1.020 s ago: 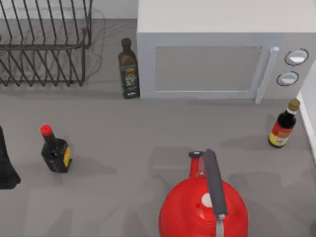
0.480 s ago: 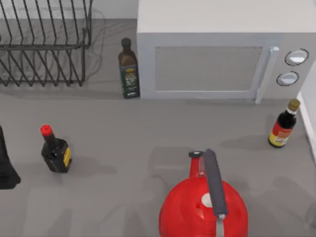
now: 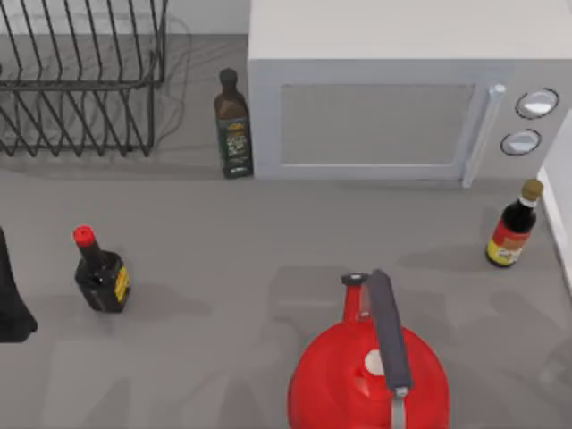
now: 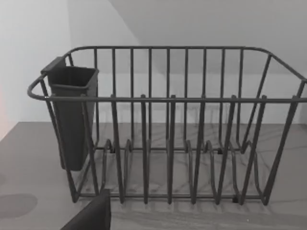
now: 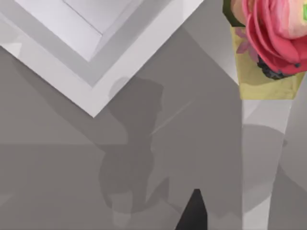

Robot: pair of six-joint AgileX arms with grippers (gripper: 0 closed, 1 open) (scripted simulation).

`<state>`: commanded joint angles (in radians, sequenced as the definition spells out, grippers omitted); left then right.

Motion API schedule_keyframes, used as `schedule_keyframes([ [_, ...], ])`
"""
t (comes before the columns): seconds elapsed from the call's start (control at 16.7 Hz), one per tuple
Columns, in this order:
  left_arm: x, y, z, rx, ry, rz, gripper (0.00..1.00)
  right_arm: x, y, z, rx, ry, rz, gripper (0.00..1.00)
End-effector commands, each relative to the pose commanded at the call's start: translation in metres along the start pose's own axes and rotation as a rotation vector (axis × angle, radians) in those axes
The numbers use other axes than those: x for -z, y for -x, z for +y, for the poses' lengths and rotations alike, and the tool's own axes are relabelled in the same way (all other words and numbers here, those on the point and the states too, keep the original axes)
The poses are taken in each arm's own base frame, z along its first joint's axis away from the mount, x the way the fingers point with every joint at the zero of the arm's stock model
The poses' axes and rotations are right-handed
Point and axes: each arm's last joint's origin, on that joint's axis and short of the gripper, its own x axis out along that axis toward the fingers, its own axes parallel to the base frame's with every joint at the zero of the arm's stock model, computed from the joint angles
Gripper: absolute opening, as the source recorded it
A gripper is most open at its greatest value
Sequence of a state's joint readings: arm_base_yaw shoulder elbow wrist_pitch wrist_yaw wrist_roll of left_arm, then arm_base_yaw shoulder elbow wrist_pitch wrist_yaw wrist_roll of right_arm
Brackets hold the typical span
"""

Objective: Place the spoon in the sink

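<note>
Spoon placement looks to be at its opening step, a judgement from how things lie: nothing is in hand and both arms sit away from the middle of the grey worktop [image 3: 223, 232]. Where the spoon is I cannot tell, so I cannot give its long axis or which way it points either; the same goes for the sink. The left arm [image 3: 11, 304] is at the left edge of the table, and its left gripper [image 4: 91, 215] faces the wire dish rack [image 3: 80, 89], which stands upright with a dark cutlery holder [image 4: 72, 115] hung on one end wall. The right gripper [image 5: 192, 213] looks down on bare worktop beside a white angled frame [image 5: 96, 62] and a pink flower [image 5: 273, 33] on a pale stem-like vase [image 5: 261, 158]. Whether either gripper is open or closed I cannot tell, though neither appears to carry anything. Across the table stand a red kettle [image 3: 357, 375] near the front, a red-capped bottle [image 3: 100, 273] to the left, a dark green bottle [image 3: 234, 125] just beside the microwave [image 3: 384, 116], and a brown bottle [image 3: 511, 228] at the right. The next move calls for finding the spoon, then lining a gripper across its handle before closing.
</note>
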<state>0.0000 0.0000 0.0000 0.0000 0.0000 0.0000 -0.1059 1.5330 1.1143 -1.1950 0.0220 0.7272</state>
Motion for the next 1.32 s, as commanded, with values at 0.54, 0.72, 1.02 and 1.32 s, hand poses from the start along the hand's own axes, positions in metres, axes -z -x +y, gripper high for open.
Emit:
schedule_keyframes([
  [0.54,0.000,0.000,0.000,0.000,0.000,0.000,1.00,-0.120,0.030,0.098,0.013,-0.010,0.018,0.00],
  [0.72,0.000,0.000,0.000,0.000,0.000,0.000,1.00,-0.154,0.029,0.122,-0.015,-0.007,-0.011,0.00],
  [1.02,0.000,0.000,0.000,0.000,0.000,0.000,1.00,-0.186,0.010,0.142,-0.045,0.003,-0.042,0.00],
  [1.32,0.000,0.000,0.000,0.000,0.000,0.000,1.00,-0.195,-0.007,0.148,-0.049,0.014,-0.044,0.00],
])
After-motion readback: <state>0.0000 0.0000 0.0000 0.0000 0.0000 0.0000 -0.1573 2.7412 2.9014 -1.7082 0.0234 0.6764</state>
